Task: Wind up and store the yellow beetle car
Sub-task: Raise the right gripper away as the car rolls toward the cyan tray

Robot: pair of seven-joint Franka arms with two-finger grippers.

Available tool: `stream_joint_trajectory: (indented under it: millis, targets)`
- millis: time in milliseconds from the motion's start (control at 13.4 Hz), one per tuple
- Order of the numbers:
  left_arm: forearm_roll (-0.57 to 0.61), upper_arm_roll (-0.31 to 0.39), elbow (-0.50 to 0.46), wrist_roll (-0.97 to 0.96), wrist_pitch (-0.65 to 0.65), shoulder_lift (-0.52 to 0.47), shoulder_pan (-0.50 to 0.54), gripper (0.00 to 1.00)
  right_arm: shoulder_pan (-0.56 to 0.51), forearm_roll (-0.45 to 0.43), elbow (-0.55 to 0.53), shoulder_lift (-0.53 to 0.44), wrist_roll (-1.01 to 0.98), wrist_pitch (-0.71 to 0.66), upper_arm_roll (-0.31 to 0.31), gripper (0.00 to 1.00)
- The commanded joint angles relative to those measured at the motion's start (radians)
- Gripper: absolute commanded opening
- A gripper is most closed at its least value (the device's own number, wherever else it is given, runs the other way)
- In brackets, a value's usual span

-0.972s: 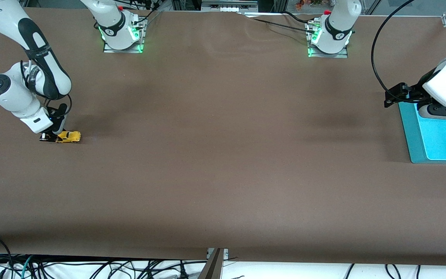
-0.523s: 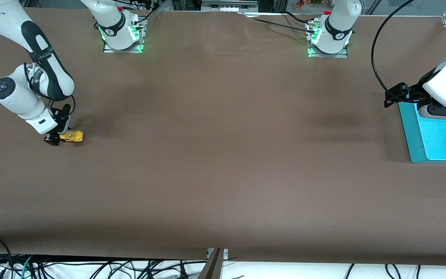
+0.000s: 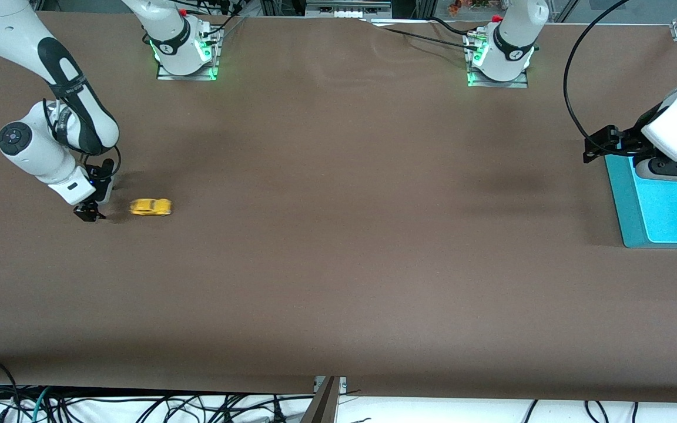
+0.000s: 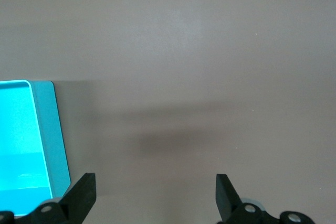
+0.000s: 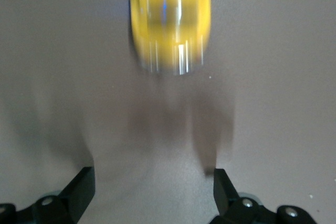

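One yellow beetle car [image 3: 150,207], one tray [image 3: 626,205], two open claws.

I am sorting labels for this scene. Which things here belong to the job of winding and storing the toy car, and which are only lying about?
Belongs to the job:
- small yellow beetle-shaped toy car, free on the table
- open right tool, beside it
- turquoise plastic tray, probably the store
- open left tool, waiting by the tray

Lying about:
- brown table cover

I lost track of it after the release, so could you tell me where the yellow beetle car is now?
The yellow beetle car is rolling free on the table at the right arm's end, just clear of the open right gripper.
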Motion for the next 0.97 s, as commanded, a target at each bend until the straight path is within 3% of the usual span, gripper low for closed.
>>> stream_joint_trajectory:
  millis: [0,374,523,748,897]
  targets:
    - [0.001,-0.005,0.027,0.001,-0.024,0.008,0.004,1.0,-0.021,-0.009,-0.001,-0.013,-0.007,-0.019,0.018,1.0]
    - [0.001,-0.005,0.027,0.001,-0.024,0.008,0.004,1.0,-0.017,0.007,0.008,-0.039,0.005,-0.031,0.045,1.0]
    - [0.001,-0.005,0.027,0.001,-0.024,0.008,0.004,1.0,-0.016,0.047,0.075,-0.042,0.043,-0.134,0.07,1.0]
    - [0.001,-0.005,0.027,0.001,-0.024,0.008,0.004,1.0,-0.013,0.051,0.258,-0.033,0.15,-0.384,0.09,1.0]
    - [0.001,-0.005,0.027,0.001,-0.024,0.008,0.004,1.0,-0.013,0.079,0.306,-0.034,0.249,-0.443,0.1,1.0]
